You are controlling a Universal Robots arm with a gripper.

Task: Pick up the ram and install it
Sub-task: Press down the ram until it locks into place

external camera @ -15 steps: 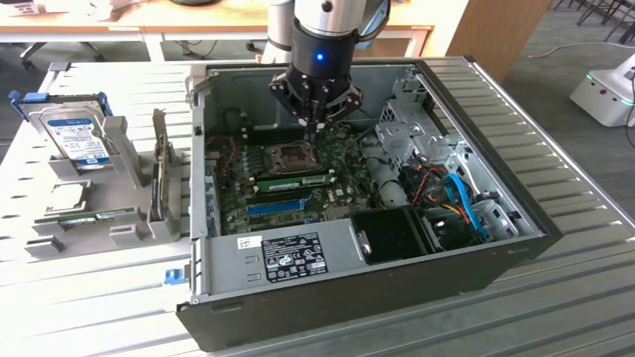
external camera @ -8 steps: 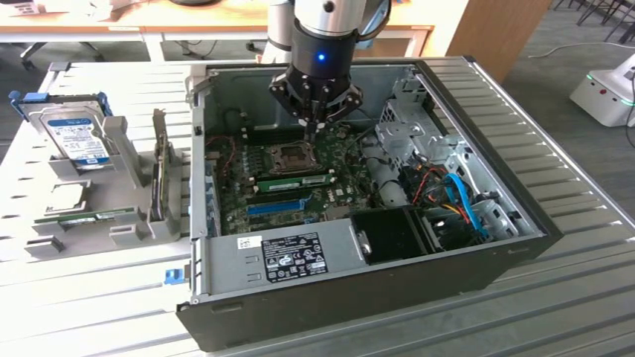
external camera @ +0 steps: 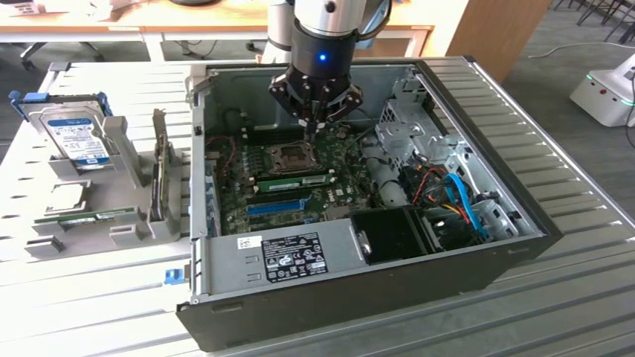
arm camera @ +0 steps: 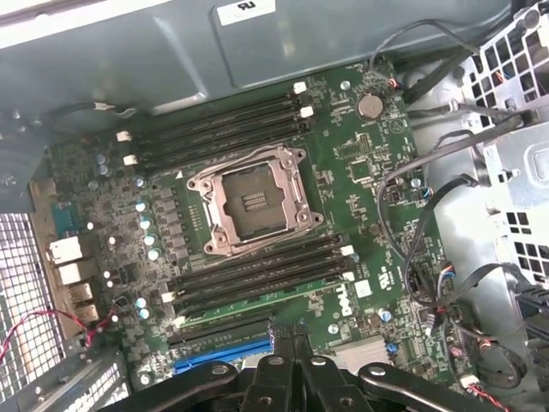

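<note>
1. Since the ram [external camera: 294, 179] lies along a slot just beside the socket [external camera: 294, 156], inside the open case [external camera: 347, 297], I judge that the step in hand is seating it fully, not picking it.
2. The gripper [external camera: 312, 136] hangs over the board near the socket. Its fingers [arm camera: 287, 339] are pressed together and I see nothing between them.
3. In the wrist view the ram [arm camera: 257, 307] is a thin green line between the dark slots, close to the fingertips. Whether they touch it, I cannot tell.
4. To do it well, the shut fingers should come down on the upper edge of the ram, not on the socket and not on the neighbouring empty slots.
5. The push should go straight down, first near one end and then near the other, so that the stick does not tilt in the slot.
6. The white latches at the slot ends show the result: both should stand closed against the ram. I cannot judge here whether they are closed.
7. The cables on the exterior view's right are near, so the arm should keep apart from them.
8. A second green stick [external camera: 94, 218] lies in the holder on the counter [external camera: 555, 149], well apart from the case. It is not the one to handle.
</note>
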